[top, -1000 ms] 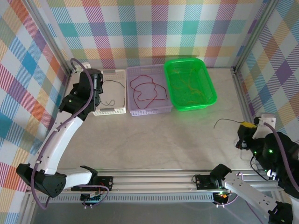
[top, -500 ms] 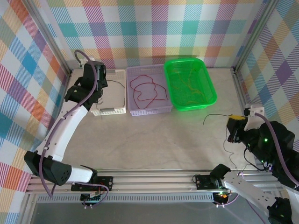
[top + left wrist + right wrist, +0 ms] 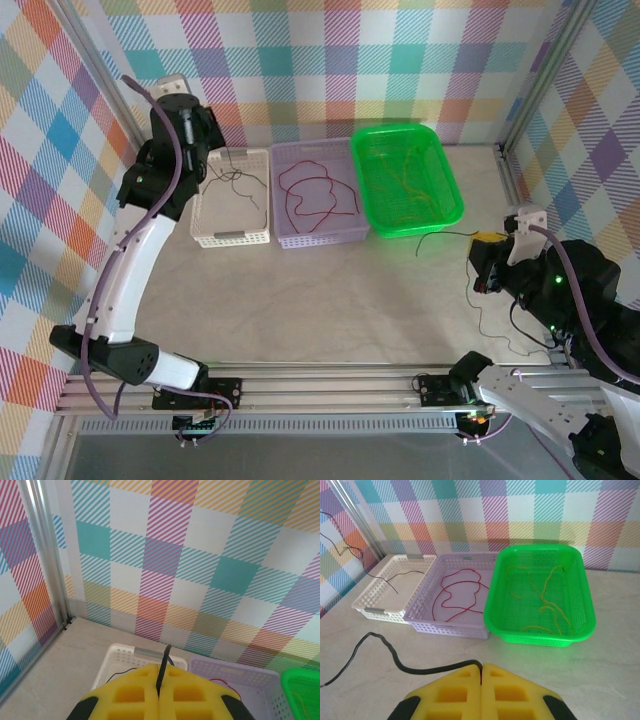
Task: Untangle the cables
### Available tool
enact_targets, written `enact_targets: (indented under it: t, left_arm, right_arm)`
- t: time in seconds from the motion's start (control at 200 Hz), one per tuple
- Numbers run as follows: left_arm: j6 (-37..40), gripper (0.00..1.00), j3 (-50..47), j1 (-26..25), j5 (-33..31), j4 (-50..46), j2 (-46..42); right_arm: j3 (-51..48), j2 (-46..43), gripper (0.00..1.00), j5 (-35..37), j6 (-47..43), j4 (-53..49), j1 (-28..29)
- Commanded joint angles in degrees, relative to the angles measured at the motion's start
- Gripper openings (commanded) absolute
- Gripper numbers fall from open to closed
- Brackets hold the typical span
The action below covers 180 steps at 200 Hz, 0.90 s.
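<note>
Yellow foam pads meet flat on both tools. Your left gripper is clamped on a black cable that stands up between the pads. Your right gripper pinches a second black cable the same way.

**Placement, seen from above.** The left gripper hangs high at 10 o'clock, over the far end of the white basket. Its cable drops into that basket. The right gripper sits high at 3 o'clock, well apart from all the baskets.

**Governing relation.** The right-hand cable runs its long axis from the pads toward 9 o'clock. Its free end hangs in the air, near the front corner of the green basket. If black goes with black, the white basket lies at about 10 o'clock from your right gripper, across the whole row. Your left arm is much the nearer to it, but it is already loaded, so expect a long carry or a wait.

**Count.**
- Two arms.
- Three baskets side by side: white, lilac and green.
- Two black cables.
- Red cable looped in the lilac basket, at least one strand.
- Yellow-orange cables in the green basket, several strands, too fine to number.
</note>
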Motion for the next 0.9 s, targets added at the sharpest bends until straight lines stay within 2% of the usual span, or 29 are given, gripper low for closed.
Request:
enact_targets:
  t: [0.0,0.15,0.465,0.895]
  left_arm:
    - [1.4,0.0,1.4,0.68,0.14,1.11,2.5]
    - [1.48,0.0,-0.63,0.85,0.09,3.32,4.79]
    - [-0.69,0.0,-11.28,3.07,1.43,12.09,7.36]
    - [-11.33,0.0,-24.63,5.07,6.57,14.23,11.24]
  right_arm:
    - [1.98,1.22,0.0,-1.83,-1.46,3.24,0.42]
    - [2.86,2.13,0.0,-3.29,-1.94,4.21,0.4]
    - [5.31,4.51,0.0,-8.5,-2.08,6.08,0.41]
    - [9.31,9.17,0.0,-19.33,-0.34,10.01,0.42]
